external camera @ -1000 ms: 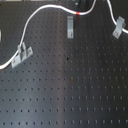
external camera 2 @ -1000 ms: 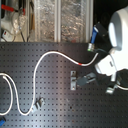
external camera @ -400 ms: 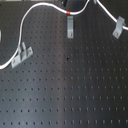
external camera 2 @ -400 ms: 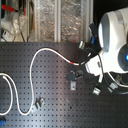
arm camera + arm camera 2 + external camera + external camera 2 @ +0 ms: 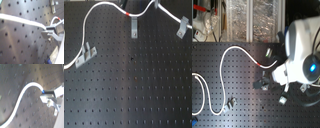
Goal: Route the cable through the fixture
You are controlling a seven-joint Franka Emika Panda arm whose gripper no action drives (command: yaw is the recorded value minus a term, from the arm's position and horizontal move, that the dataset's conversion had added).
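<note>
Where the first exterior view looked down on the black perforated board [image 5: 134, 95], you had the cable [image 5: 109, 6] arching across the far side of it, its red band [image 5: 127, 13] sitting just above the middle metal clip [image 5: 134, 28]. From there the cord dipped, rose again toward the first exterior view's right, and ran down past the right-hand clip [image 5: 182, 26]; whether it lay inside either clip, you could not have told from that picture. On the first exterior view's left the cord dropped past the left clip [image 5: 85, 54] and left the frame low at the edge.

In the second exterior view the cord [image 5: 223, 75] looped over the board from the second exterior view's left, climbed, curved over, and ended at the arm's white body [image 5: 299, 50], with the red band [image 5: 260, 64] just short of it. Three clips [image 5: 262, 83] [image 5: 230, 103] stood on the board below the cord.

In both wrist views your gripper [image 5: 48, 31] [image 5: 47, 96] was clamped on the cable: the white cord [image 5: 17, 20] [image 5: 23, 96] ran straight into the closed fingers [image 5: 53, 35] and came out on the far side, lifted slightly off the board. In the first wrist view, one more clip [image 5: 53, 5] showed far off on the board.
</note>
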